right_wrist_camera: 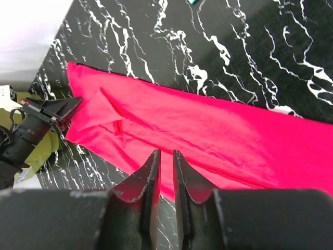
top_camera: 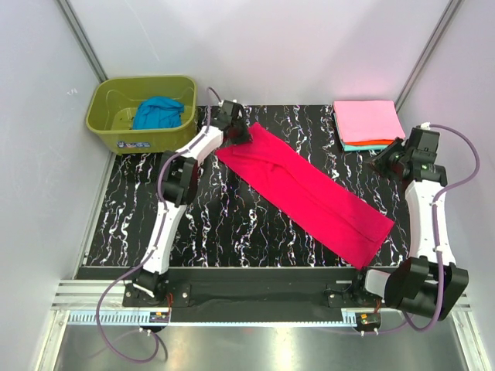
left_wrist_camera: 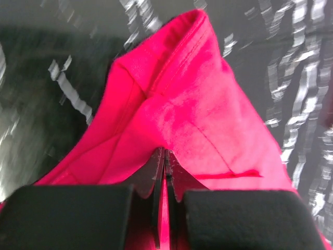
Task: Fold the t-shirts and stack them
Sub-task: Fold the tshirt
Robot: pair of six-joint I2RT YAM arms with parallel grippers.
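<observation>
A crimson-red t-shirt, folded into a long strip, lies diagonally across the black marbled mat. My left gripper is at its far-left end, shut on the cloth, and the shirt bunches up and away from the jaws. My right gripper hovers by the strip's right side, off the cloth; its jaws stand a narrow gap apart with nothing between them. The right wrist view looks down the red strip to the left gripper. A blue t-shirt lies crumpled in the tub.
An olive-green tub stands at the back left, on the mat. At the back right lies a folded stack with the pink shirt on top and orange and teal edges beneath it. White walls enclose three sides.
</observation>
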